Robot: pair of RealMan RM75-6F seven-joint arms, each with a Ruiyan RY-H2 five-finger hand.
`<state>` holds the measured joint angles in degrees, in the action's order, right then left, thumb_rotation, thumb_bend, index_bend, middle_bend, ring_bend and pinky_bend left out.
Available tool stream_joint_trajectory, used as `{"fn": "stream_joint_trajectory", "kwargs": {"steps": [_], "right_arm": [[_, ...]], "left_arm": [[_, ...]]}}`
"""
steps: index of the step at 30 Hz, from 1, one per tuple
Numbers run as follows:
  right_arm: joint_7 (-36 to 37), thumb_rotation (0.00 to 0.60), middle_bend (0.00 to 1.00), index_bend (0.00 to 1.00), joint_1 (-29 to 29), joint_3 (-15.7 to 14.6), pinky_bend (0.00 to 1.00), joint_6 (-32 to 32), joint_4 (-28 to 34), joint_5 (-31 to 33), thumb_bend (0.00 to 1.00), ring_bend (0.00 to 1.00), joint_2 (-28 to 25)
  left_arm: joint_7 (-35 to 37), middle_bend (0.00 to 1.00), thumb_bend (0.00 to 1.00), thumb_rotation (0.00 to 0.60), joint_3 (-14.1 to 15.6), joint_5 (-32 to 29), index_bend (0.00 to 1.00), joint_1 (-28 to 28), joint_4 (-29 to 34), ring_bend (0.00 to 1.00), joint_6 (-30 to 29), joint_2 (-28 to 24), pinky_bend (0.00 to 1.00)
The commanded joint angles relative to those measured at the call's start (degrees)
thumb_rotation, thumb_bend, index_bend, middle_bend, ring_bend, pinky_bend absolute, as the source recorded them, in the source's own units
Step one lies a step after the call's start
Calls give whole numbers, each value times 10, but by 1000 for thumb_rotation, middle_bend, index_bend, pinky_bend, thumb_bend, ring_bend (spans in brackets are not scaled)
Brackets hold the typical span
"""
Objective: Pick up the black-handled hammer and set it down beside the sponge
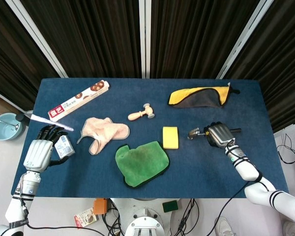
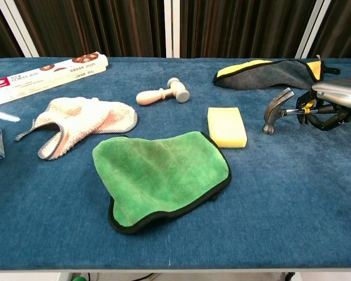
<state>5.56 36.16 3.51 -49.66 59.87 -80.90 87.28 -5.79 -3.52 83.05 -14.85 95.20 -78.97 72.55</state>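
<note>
Spanning the frame, blue table [image 1: 137,98]; yellow sponge [image 1: 170,137] at centre right. Right hand [image 1: 219,134], fingers wrapped round the black-handled hammer [image 2: 279,109], sits right of the sponge; handle runs left-right, head toward the sponge. Left hand [image 1: 39,152] far left, fingers apart against a small carton [image 1: 64,146]. Chest view shows the hammer head touching or just off the table; overhead hides this.

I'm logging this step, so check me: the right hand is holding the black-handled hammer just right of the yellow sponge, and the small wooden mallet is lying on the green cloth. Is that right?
One detail is wrong. The wooden mallet lies on the bare blue table, apart from the green cloth, as the head view shows. The right hand does hold the black-handled hammer just right of the yellow sponge.
</note>
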Motion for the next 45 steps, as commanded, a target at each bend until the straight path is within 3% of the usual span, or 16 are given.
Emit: {"fn": "stream_joint_trajectory", "kwargs": {"steps": [1, 15, 21, 28, 35, 40, 45], "right_arm": [[8, 600, 511, 638, -2, -1, 381, -10, -9, -8, 1000, 359, 5], [86, 600, 757, 916, -1, -5, 652, -54, -56, -45, 1000, 663, 27], [129, 600, 821, 976, -1, -7, 717, -76, -55, -62, 1000, 744, 23], [153, 600, 864, 997, 17, -14, 778, -101, 10, -101, 1000, 816, -19], [119, 600, 871, 1000, 49, -7, 816, -54, 110, -96, 1000, 853, -73], [103, 600, 872, 1000, 57, -2, 826, -29, 129, -74, 1000, 859, -65], [91, 600, 872, 1000, 58, -1, 831, 1, 112, -42, 1000, 861, -35]], "left_arm": [[-1, 177, 93, 600, 1, -1, 279, 0, -2, 82, 3, 1, 108], [-15, 176, 93, 600, 1, -6, 279, -2, -6, 82, 13, 8, 108], [-21, 177, 93, 600, 1, -10, 279, -2, -7, 82, 17, 10, 108], [-33, 177, 93, 600, -2, -10, 279, -4, -2, 82, 16, 9, 108], [-45, 177, 93, 600, -1, -10, 279, -4, 6, 82, 16, 8, 108], [-44, 176, 93, 600, 0, -11, 279, -1, 6, 82, 15, 7, 108], [-42, 176, 93, 600, 1, -12, 279, 0, 3, 82, 16, 8, 108]]}}
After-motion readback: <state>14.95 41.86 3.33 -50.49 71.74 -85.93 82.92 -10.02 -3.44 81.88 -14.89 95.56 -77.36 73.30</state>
